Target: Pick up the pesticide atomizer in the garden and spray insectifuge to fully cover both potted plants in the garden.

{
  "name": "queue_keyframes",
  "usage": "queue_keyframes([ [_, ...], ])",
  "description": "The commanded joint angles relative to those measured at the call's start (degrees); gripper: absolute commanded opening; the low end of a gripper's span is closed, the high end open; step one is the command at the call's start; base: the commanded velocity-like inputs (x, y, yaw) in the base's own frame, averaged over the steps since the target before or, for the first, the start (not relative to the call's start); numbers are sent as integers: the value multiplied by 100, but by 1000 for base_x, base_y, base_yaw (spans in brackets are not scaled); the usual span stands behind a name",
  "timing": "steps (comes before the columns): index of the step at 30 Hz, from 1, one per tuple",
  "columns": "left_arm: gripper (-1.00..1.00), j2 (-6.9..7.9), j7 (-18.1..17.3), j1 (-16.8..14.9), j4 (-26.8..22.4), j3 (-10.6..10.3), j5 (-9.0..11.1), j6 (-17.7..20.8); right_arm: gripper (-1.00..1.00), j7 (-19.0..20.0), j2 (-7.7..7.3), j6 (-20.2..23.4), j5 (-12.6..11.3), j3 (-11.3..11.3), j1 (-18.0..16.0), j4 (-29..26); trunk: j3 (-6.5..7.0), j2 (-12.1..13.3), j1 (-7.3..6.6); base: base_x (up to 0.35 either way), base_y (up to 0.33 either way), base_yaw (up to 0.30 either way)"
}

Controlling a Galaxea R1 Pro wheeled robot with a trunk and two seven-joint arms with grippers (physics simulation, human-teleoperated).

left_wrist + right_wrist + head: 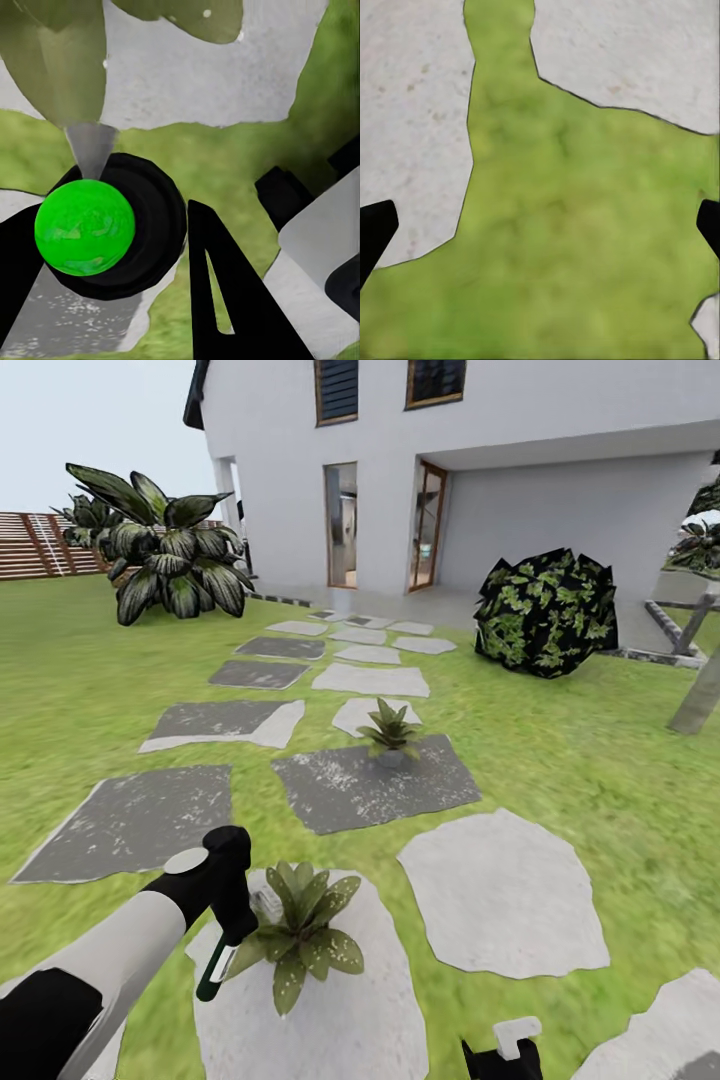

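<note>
- Beside the near potted plant point(300, 935), on its pale stepping stone point(350, 1020), the pesticide atomizer point(225, 945) is being held by the left gripper point(232, 920), jaws pinched on its upper part, bottle hanging tilted.
- Through the left wrist view, a round dark body with a bright green face point(84, 226) is being gripped between the black fingers point(225, 300), leaves close ahead.
- Judged light, rigid and smooth, the bottle is probably best clamped near the neck, so slipping is limited while the trigger is being worked.
- Over the lawn point(577, 225), the right gripper point(500, 1055) is being kept spread and empty.
- On the dark slab beyond, the far potted plant point(390, 732) is waiting.
</note>
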Motion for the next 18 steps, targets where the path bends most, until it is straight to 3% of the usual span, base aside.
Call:
queue_keyframes([
  [1,-100,7,-59,-3,-26,-31,-42,59,100,1,-1,-18,15,18,-5,5,-5,-3,-5,-305,101,-210],
  [18,-100,7,-59,-10,-31,-46,-44,72,100,1,-3,-24,15,18,-5,9,-5,-3,-5,-28,33,-19],
])
